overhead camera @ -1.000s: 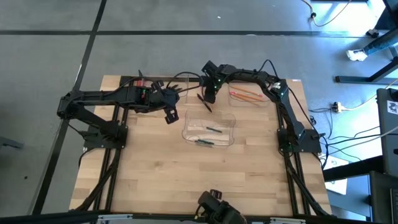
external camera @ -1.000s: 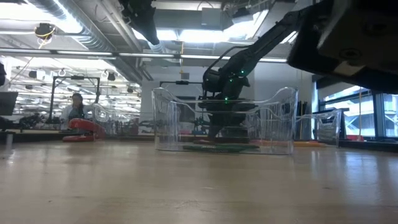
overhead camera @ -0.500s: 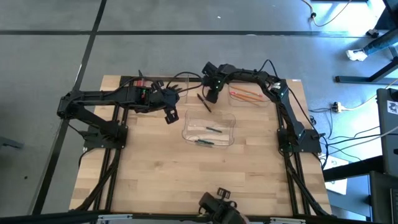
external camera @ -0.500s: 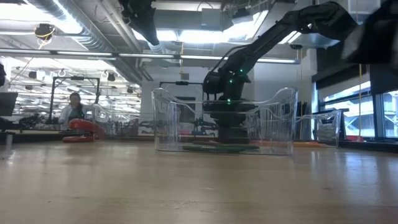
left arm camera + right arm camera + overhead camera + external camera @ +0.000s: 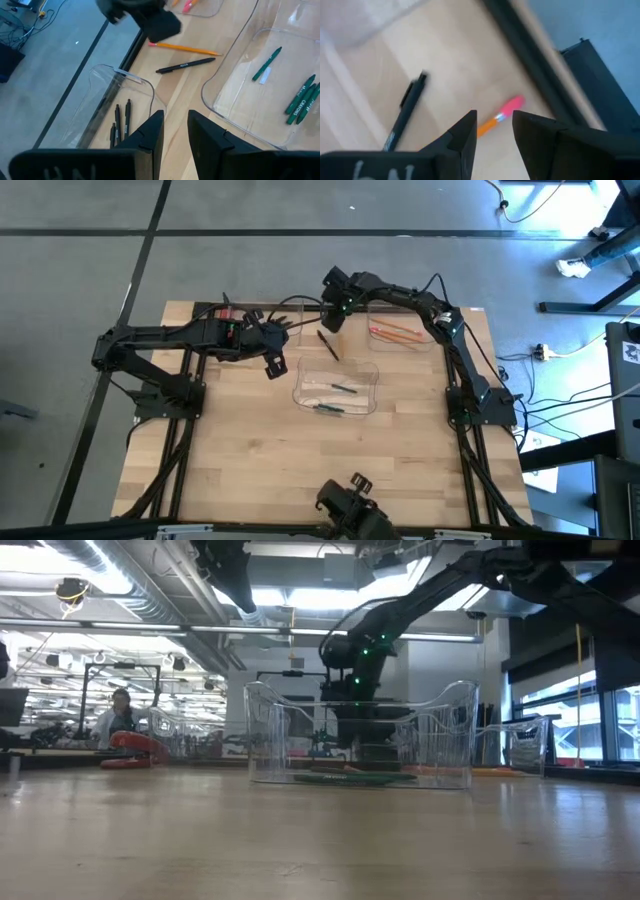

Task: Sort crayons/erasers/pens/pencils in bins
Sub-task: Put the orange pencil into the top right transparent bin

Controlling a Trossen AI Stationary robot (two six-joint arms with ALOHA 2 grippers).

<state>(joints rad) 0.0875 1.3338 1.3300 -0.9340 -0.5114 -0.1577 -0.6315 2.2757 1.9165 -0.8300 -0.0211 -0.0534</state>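
Hovering over the last strays, fingers parted and empty!
Right gripper (image 5: 333, 320) hangs above a loose pencil (image 5: 499, 116) and pen (image 5: 404, 114) lying on the bare table (image 5: 240, 450) between the bins, probably lining up a pick. Left gripper (image 5: 274, 366), fingers also apart and holding nothing, waits beside the pen bin (image 5: 107, 107), clear of the work. Green crayons (image 5: 300, 97) already sit in the middle bin (image 5: 372, 370).

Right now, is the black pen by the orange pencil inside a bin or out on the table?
Out. The black pen lies on bare wood beside the orange pencil, between the bins.
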